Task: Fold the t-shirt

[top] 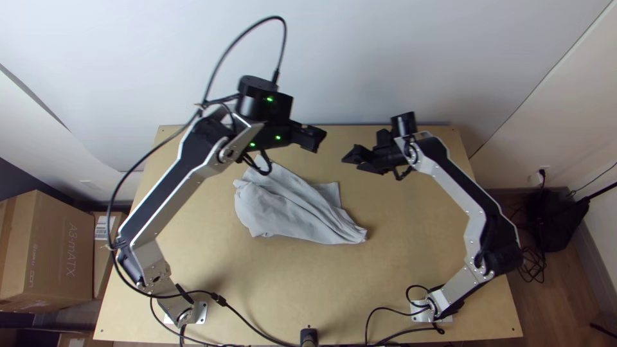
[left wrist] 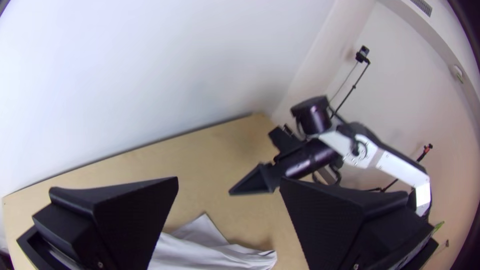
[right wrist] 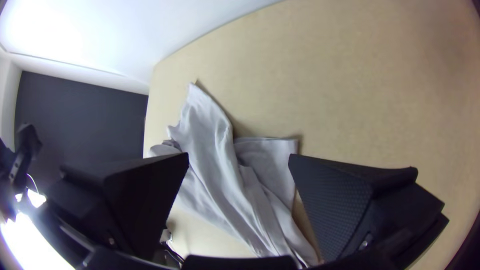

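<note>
The left gripper (top: 316, 139) is over the table's back part, above and behind the t-shirt; in the left wrist view the same left gripper (left wrist: 229, 184) stands open, nothing between its fingers. Across from it, right of the shirt's back end, is the right gripper (top: 352, 162). In its own wrist view, the right gripper (right wrist: 239, 159) has its fingers wide apart. The light grey t-shirt (top: 283, 209) lies bunched and creased left of the table's middle, tapering toward the front right, one flap out at the back right. Neither gripper holds the shirt (right wrist: 212, 145), whose far end tapers to a point.
Bare wood of the table (top: 411, 225) extends right of the shirt and in front of it. A white wall (top: 360, 64) rises behind the back edge. Black cables (top: 257, 328) run along the front edge, and cardboard boxes (top: 48, 250) stand off the table at the left.
</note>
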